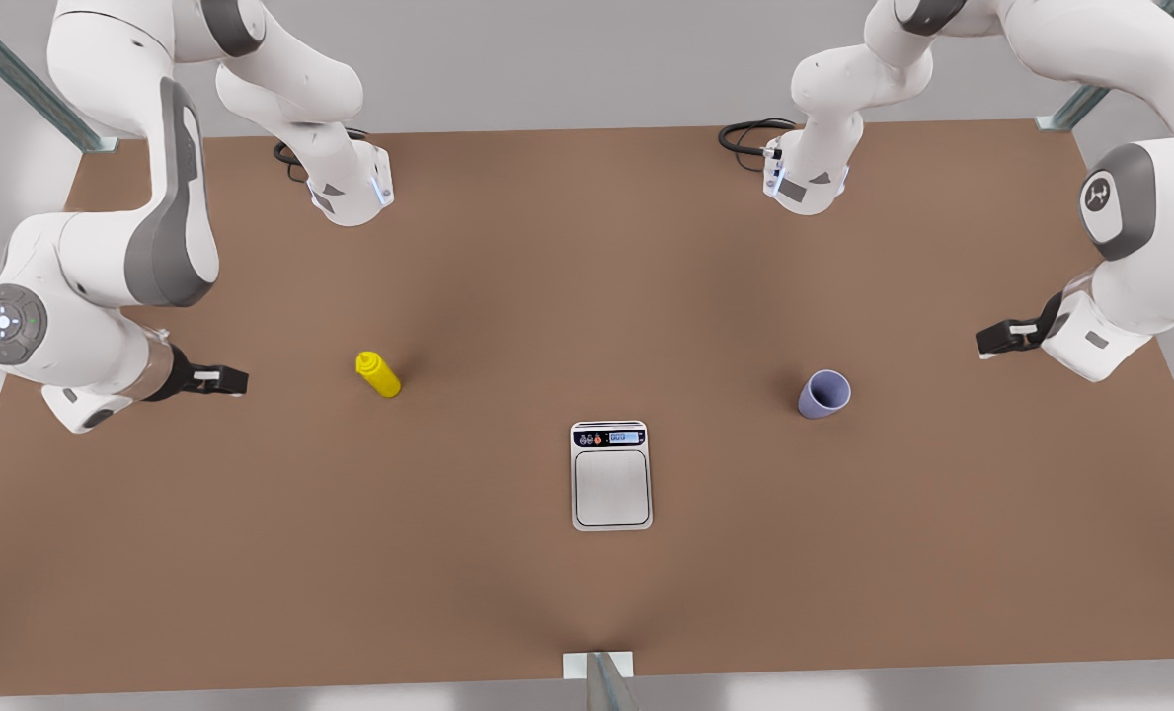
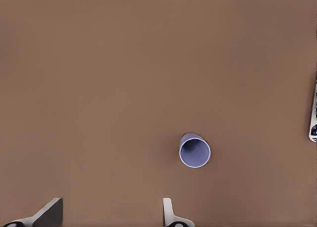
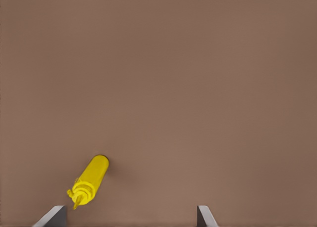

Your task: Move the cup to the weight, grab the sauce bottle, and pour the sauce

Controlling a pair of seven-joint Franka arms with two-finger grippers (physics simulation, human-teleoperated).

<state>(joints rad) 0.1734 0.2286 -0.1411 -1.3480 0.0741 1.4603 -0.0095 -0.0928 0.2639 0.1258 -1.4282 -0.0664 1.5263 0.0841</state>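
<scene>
Trouble we foresee: with both jaws apart and empty, our left gripper (image 1: pixel 986 342) could tip the upright cup (image 1: pixel 824 394), standing on the bench (image 1: pixel 587 247) well apart from the weight (image 1: pixel 611 476), while our right gripper (image 1: pixel 236 379) waits near the sauce bottle (image 1: pixel 378 374).

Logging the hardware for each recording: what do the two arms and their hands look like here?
Both arms are glossy white with grey joint bands and black cables at their bases. The left hand and right hand are black with white finger parts. One elbow cap on the front view's left bears round buttons; one on the right bears a logo.
</scene>
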